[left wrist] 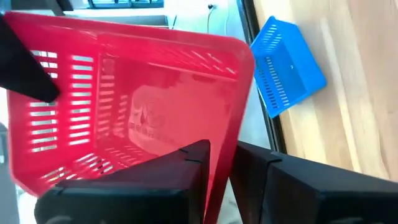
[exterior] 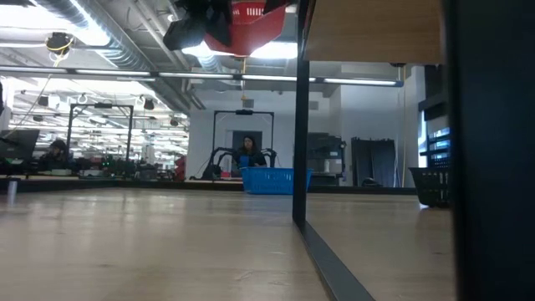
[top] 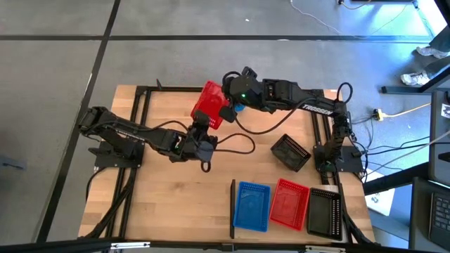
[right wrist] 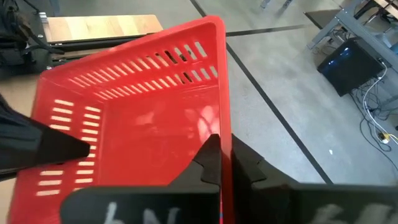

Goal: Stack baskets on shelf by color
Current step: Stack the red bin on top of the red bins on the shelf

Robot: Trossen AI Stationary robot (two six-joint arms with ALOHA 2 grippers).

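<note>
A red basket [top: 209, 102] hangs in the air above the table's far middle, high in the low view [exterior: 251, 21]. My right gripper [top: 228, 107] is shut on its right-hand wall. My left gripper [top: 203, 124] comes up from the near side. In its wrist view the left gripper [left wrist: 221, 155] is open, with the basket's near wall [left wrist: 233, 112] standing between its fingers. A pale slit shows between that wall and the outer finger [left wrist: 261, 171]. A blue basket [left wrist: 286, 65] lies on the table below. The shelf [top: 281, 225] at the near right carries a blue basket [top: 252, 206], a red basket [top: 288, 204] and a black basket [top: 325, 211]. My right gripper holds the red basket by one side wall [right wrist: 224, 124] at its rim, one finger [right wrist: 210, 158] inside the basket and one [right wrist: 247, 163] outside. The fingers come from the table's right, slanting down. The basket is lifted clear of the table and tilted.
A loose black basket [top: 290, 151] lies on the table right of centre. A thin black bar [top: 233, 209] edges the shelf on its left. Black frame rails [top: 140, 105] run along the table's sides. A person [exterior: 247, 150] sits in the room beyond.
</note>
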